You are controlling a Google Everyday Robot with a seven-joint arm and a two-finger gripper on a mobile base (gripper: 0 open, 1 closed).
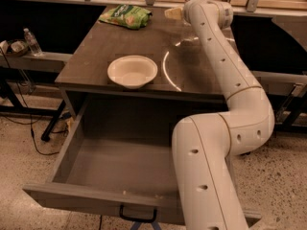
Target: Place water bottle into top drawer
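The top drawer (96, 198) stands pulled out wide below the table top, and its inside is bare. Its black handle (138, 215) is at the front centre. My arm reaches from the lower right across the table to its far edge. My gripper (173, 13) shows only as a beige tip at the far end of the arm, above the table's back right part. A faint clear shape (188, 31) stands just below it against the arm. I cannot tell whether that is another water bottle, besides the one on the shelf at the left.
A white bowl (132, 71) sits on the dark table (96, 56) near its front edge. A green snack bag (125, 16) lies at the back. A small dim clear bottle (32, 42) stands on a shelf at the left. Cables run on the floor at the left.
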